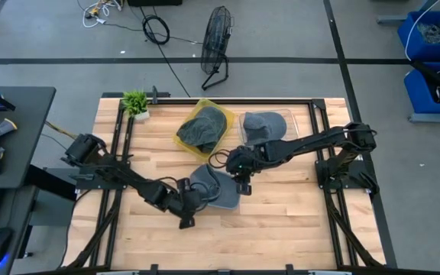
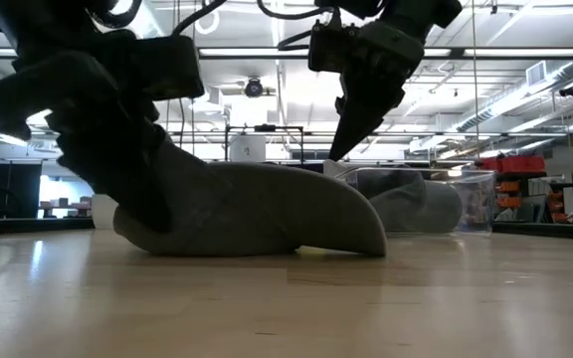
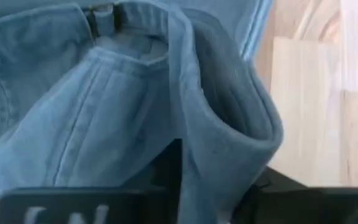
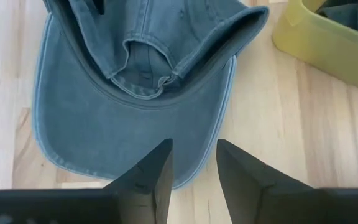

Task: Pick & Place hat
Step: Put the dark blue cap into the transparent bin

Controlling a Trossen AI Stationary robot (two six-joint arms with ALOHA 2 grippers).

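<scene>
Denim is filling the left wrist view, where the hat is lying right against our left gripper, one dark finger pushed into a fold of the cloth, so we are judging it pinched on the crown. Working down in size, we are resting everything on the wooden table, and both arms are meeting near its middle, the left reaching in from the left edge and the right from the right rail. Toward the far side the yellow bin is holding dark hats, and beside it the clear bin is holding a grey one. The hat itself is lying on the bare wood, just in front of the yellow bin. Our right gripper is hovering above the brim with its two fingers parted by a narrow gap and nothing between them; in the low view it is hanging clear of the cloth. We are treating this as the grasp stage: the left should be lifting slowly so the soft crown is not slipping free, while the right is either closing squarely on the stiff brim or staying clear.
</scene>
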